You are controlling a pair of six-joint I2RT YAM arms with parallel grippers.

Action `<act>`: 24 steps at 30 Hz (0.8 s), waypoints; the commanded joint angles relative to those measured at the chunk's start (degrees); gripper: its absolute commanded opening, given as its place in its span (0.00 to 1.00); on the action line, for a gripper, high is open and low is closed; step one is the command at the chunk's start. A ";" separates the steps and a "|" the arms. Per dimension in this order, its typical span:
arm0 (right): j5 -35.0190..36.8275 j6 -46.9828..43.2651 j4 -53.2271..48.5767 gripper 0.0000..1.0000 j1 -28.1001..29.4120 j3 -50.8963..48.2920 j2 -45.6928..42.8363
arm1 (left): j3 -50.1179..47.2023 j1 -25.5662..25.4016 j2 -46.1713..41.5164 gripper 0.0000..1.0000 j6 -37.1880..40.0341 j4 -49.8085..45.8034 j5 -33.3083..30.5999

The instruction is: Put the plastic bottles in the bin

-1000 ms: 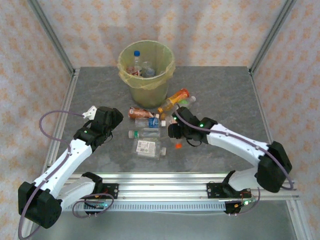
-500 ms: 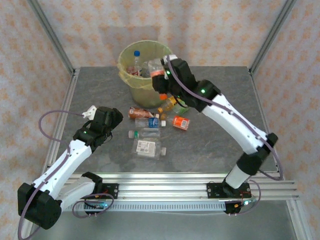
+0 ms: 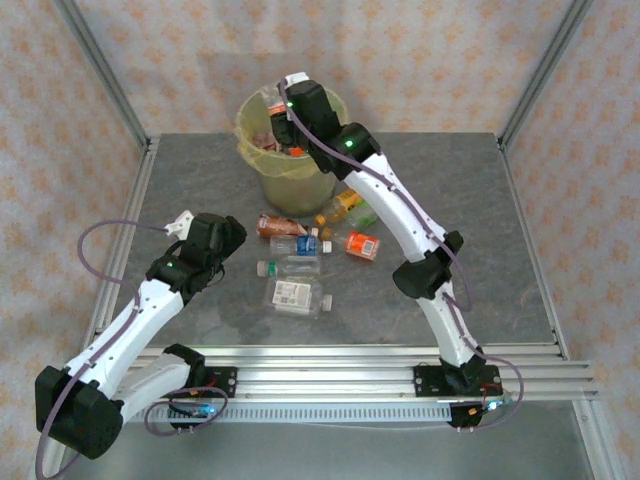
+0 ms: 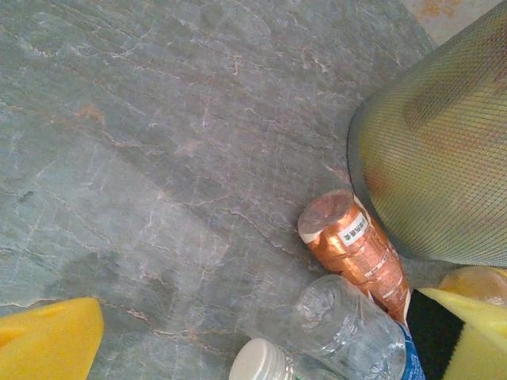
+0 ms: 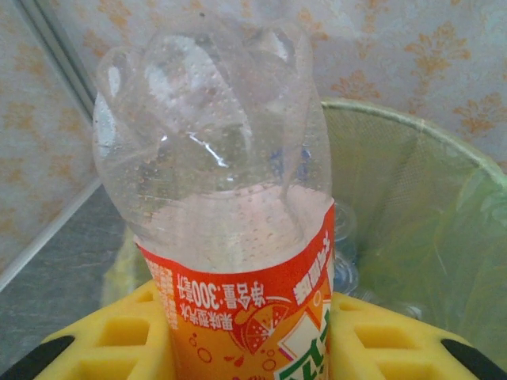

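Bottle at the bin's mouth: a clear plastic bottle with an orange citrus label [image 5: 238, 237] is clamped between the yellow fingers [image 5: 103, 348] of the right claw [image 5: 245, 340]. Its dented, lobed base points away from the wrist camera, and fine droplets bead the inside. Behind it opens the round pale yellow-green bin [image 5: 412, 198], lined with a translucent yellowish bag, with other clear bottles lying inside.

From above, the right arm arcs from the near rail to the bin, which stands at the far middle of the grey marble-patterned table [image 3: 470, 200]. A loose cluster of plastic bottles [image 3: 297, 296] lies on the stone in front of the bin, between the two arms, some crushed, with blue, red, white and orange labels. A copper-foil-labelled bottle [image 4: 356, 245] lies on its side just beside the bin's foot; whether they touch cannot be told.

The left claw [image 3: 222, 236] rests low at the cluster's left edge, its fingers spread wide with nothing gripped.

Bare stone runs along the table's left side and across most of its right half. Aluminium frame posts [image 3: 100, 70] rise at the far corners, metal rails edge the sides, and patterned walls close in the back.
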 commanded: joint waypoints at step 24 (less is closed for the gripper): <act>-3.84 5.24 7.47 0.69 -6.79 2.49 11.11 | 3.43 0.33 2.73 1.00 3.01 -0.29 0.30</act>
